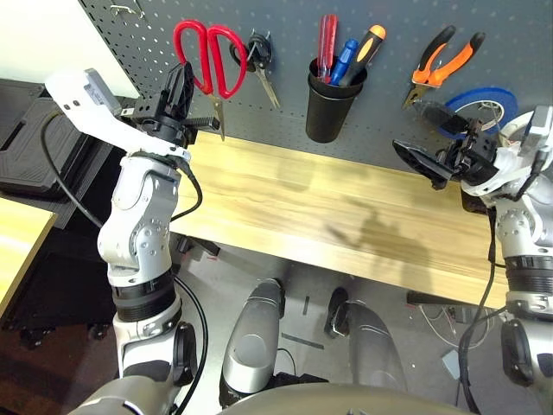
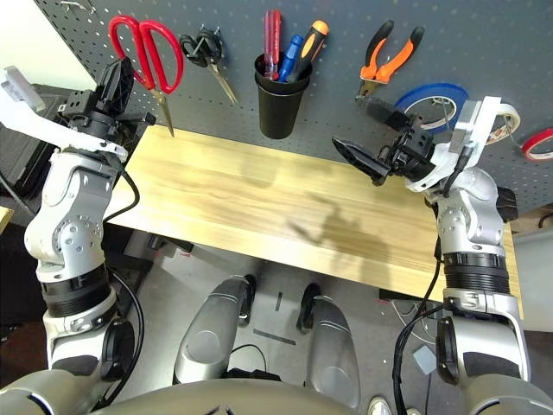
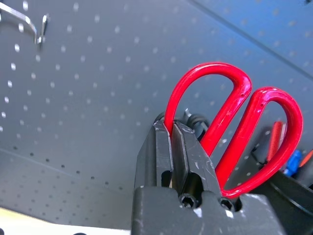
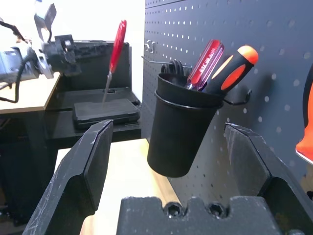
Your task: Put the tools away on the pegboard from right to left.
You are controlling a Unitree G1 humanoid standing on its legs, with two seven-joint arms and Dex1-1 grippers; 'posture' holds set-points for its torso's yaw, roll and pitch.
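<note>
The left gripper [image 1: 183,86], raised at about ten o'clock over the pale wooden bench [image 1: 328,216], has its black fingers pinching one loop of the red-handled scissors [image 1: 210,56], which lie against the dark grey perforated pegboard [image 1: 294,112]. At three o'clock the right gripper [image 2: 363,156] hovers with fingers spread wide and empty. The slim red-handled screwdriver [image 1: 327,45] stands in the black cup [image 1: 330,105]; the orange-handled needle-nose pliers [image 1: 442,62] hang at one o'clock.

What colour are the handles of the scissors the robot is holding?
Red; the scissors show best in the left wrist view.
</note>
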